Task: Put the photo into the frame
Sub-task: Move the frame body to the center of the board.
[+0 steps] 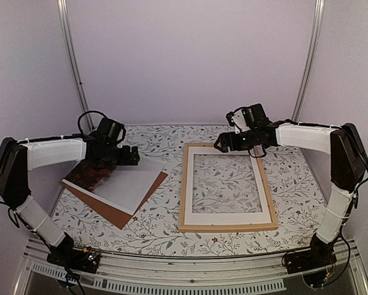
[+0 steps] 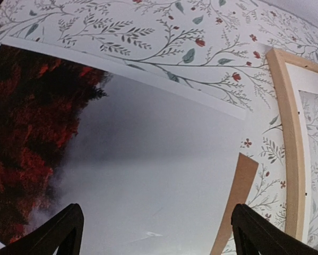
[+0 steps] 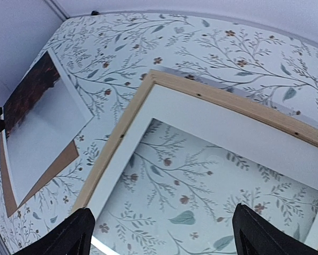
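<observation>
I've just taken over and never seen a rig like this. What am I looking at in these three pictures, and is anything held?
These are two robot arms bolted at the near edge of a floral-patterned table, each ending in a two-finger hand. The wide picture comes from a fixed camera above and behind them; the other two from wrist cameras, so the dark prongs at their bottom are that arm's own fingers. On the table lie a thin print, dark red fading to grey-white, on a plain brown backing board, and beside it a light wooden picture frame with a white mat border inside. The left hand hangs over the print, the right hand over the frame's far end. Both are open; nothing is held.
</observation>
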You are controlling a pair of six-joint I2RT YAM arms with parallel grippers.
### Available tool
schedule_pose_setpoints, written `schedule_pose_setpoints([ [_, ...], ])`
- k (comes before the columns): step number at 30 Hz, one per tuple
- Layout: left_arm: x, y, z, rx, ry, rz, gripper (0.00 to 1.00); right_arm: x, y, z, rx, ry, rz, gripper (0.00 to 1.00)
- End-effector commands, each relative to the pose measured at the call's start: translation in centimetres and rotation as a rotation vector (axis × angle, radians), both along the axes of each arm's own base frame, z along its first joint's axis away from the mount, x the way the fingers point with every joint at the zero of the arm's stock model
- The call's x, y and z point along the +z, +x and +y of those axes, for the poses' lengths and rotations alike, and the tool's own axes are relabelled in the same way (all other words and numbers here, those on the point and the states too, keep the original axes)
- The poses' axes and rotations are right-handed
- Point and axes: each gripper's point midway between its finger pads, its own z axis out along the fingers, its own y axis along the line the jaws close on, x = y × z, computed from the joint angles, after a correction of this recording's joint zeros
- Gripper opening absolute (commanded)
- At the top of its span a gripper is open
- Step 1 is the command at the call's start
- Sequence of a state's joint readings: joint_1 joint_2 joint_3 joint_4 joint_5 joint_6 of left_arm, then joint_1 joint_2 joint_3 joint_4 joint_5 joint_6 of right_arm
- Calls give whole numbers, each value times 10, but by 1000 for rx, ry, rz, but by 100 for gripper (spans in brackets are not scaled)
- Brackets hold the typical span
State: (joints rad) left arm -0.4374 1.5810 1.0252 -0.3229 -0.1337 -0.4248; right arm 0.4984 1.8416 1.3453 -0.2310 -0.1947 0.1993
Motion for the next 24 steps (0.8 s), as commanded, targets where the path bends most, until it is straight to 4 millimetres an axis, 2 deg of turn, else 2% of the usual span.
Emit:
schedule_pose_setpoints([
  [1,-16,-18,35,91,-55,58,100,14,-26,66,125,28,-13,94],
  [5,-21,-24,58,158,-110,59,100,11,-54,134,267,74,6,94],
  [6,-22,-23,61,169,-134,60,100,16,-65,156,314,94,2,94],
  [9,-32,-22,77,243,-218,74,100,2,-89,205,416,110,37,94],
  [10,-36,-22,84,271,-249,79,100,-10,-97,219,445,109,60,94],
  [13,-43,-27,104,353,-298,72,100,-27,-121,252,516,115,92,94],
  [14,-43,-28,111,379,-291,62,100,-41,-127,259,531,108,113,94],
  [15,-41,-29,117,400,-278,49,100,-46,-133,265,543,109,126,93],
  [18,-37,-29,141,467,-223,17,100,-74,-141,271,552,89,176,93],
  [21,-37,-25,160,511,-201,3,100,-95,-140,264,517,46,211,93],
  [24,-41,-14,161,508,-203,5,100,-109,-137,254,475,-8,216,93],
])
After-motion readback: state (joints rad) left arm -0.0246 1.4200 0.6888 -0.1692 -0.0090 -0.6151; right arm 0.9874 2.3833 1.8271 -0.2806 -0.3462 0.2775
